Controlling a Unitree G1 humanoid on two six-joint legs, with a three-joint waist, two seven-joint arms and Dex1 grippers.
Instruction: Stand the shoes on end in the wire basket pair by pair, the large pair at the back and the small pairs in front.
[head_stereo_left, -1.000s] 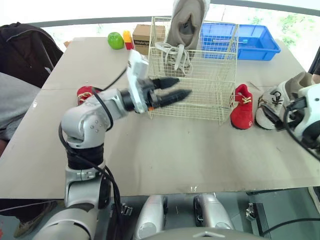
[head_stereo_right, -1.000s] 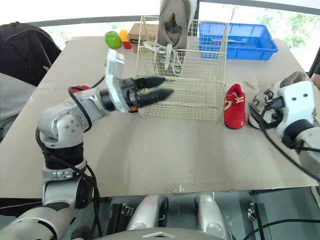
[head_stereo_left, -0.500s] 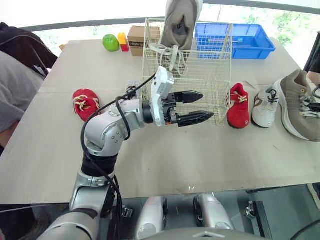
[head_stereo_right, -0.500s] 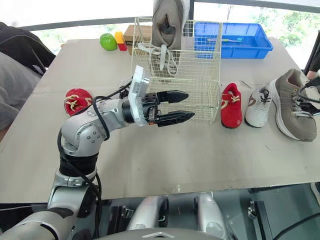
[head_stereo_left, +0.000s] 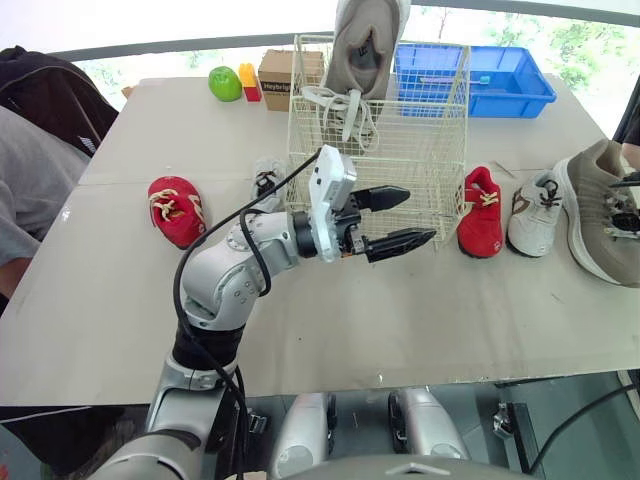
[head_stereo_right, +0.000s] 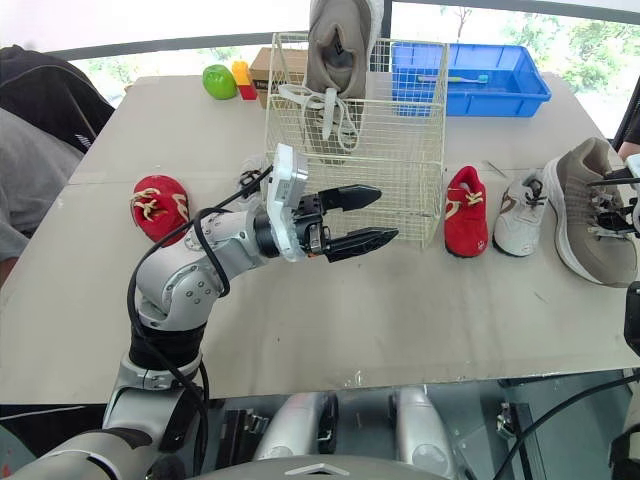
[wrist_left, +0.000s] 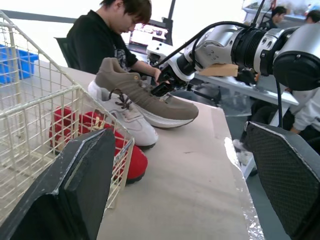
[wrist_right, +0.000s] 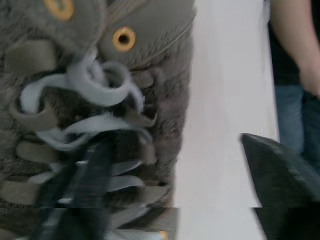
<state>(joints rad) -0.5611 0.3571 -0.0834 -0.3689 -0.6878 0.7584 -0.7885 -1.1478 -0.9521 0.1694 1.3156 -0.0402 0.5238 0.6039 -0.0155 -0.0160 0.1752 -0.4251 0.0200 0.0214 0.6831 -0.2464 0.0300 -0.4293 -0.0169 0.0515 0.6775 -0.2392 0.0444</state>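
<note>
Left end effector (head_stereo_left: 417, 216) hovers open and empty just in front of the basket (head_stereo_left: 425, 165), above the surface (head_stereo_left: 400, 320). One tan shoe (head_stereo_left: 365, 40) stands on end at the basket's back. Its mate (head_stereo_left: 603, 212) lies at the right, beside a white shoe (head_stereo_left: 533, 212) and a red shoe (head_stereo_left: 481, 212). Over the mate's laces sits the right end effector (wrist_left: 160, 87), fingers spread. A second red shoe (head_stereo_left: 174, 209) lies at the left.

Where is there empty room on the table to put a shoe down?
The wide front strip of the table, nearer than the left gripper and the shoes, is bare. So is the patch between the left red shoe and the green apple. Right of the wire basket it is crowded: second red shoe, white shoe and big brown shoe side by side.
</note>
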